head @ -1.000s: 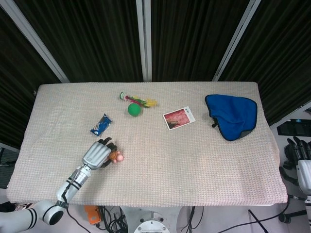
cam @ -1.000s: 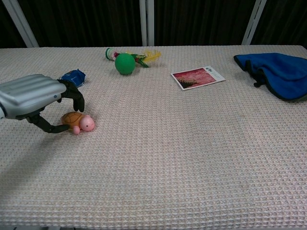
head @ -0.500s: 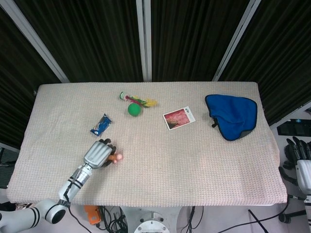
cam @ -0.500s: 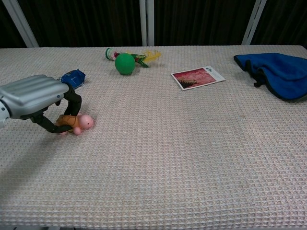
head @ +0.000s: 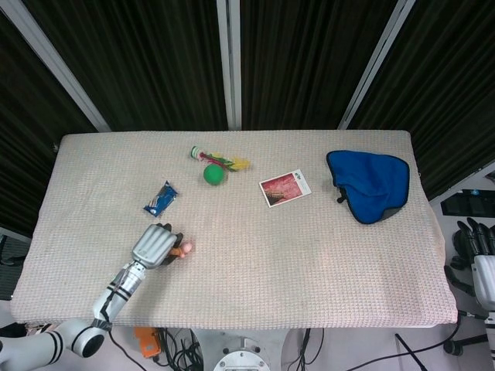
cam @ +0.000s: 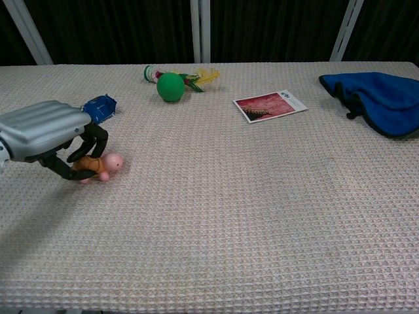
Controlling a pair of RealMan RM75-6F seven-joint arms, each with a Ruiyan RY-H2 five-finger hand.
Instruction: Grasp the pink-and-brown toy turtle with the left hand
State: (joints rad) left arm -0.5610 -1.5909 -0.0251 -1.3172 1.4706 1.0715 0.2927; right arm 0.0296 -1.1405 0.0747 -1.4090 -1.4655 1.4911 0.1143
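Observation:
The pink-and-brown toy turtle point(cam: 99, 166) sits at the front left of the table, its pink head point(head: 186, 247) poking out to the right. My left hand point(cam: 49, 137) grips it: dark fingers point(cam: 93, 145) curl over the brown shell, the thumb closes from below. In the head view the left hand point(head: 155, 247) covers most of the shell. The turtle looks tilted and slightly raised off the cloth. My right hand point(head: 481, 255) hangs beyond the table's right edge, its fingers only partly visible.
A blue snack packet point(cam: 99, 106) lies just behind my left hand. Further back are a green ball point(cam: 170, 86) and a feathered shuttlecock point(cam: 190, 78). A picture card point(cam: 270, 105) lies mid-table; a blue cloth point(cam: 374, 98) at the far right.
My left hand's fingers closed over the turtle's shell and took hold of it. The turtle shifted slightly left and tilted up within the grip.

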